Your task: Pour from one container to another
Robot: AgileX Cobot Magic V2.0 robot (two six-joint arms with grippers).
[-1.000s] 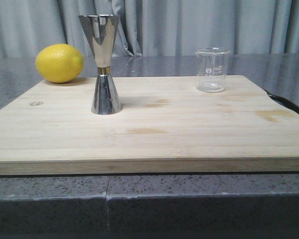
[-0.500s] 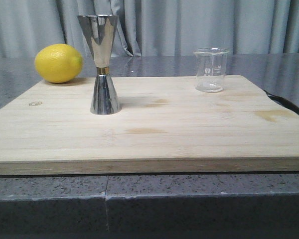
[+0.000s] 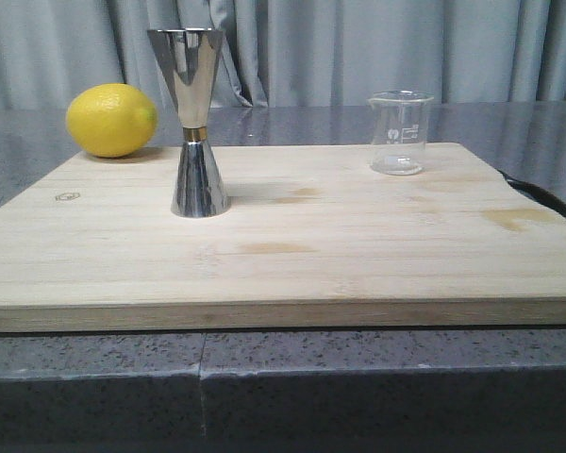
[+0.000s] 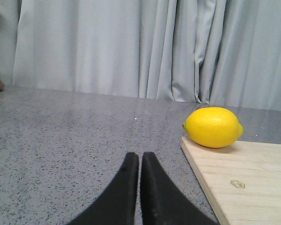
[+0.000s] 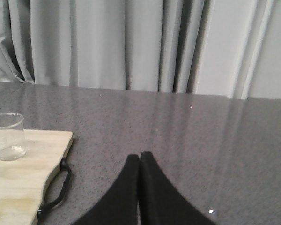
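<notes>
Left of board's [image 3: 292, 255] centre, jigger [image 3: 194, 123] standing upright; beaker [image 3: 399, 132] sitting near far right corner, well apart. Left gripper [image 4: 139, 161] and right gripper [image 5: 140, 161] both clenched, holding nothing. Stage unclear; any grasp needing jaws parting.

Glass beaker [image 3: 399, 132], upper right of the front view: white printed graduation marks and a small emblem on its wall, too small to read. Cutting board [image 3: 283, 236]: small stamped hexagonal logo [image 3: 68, 196] near its left edge, no legible lettering.
</notes>
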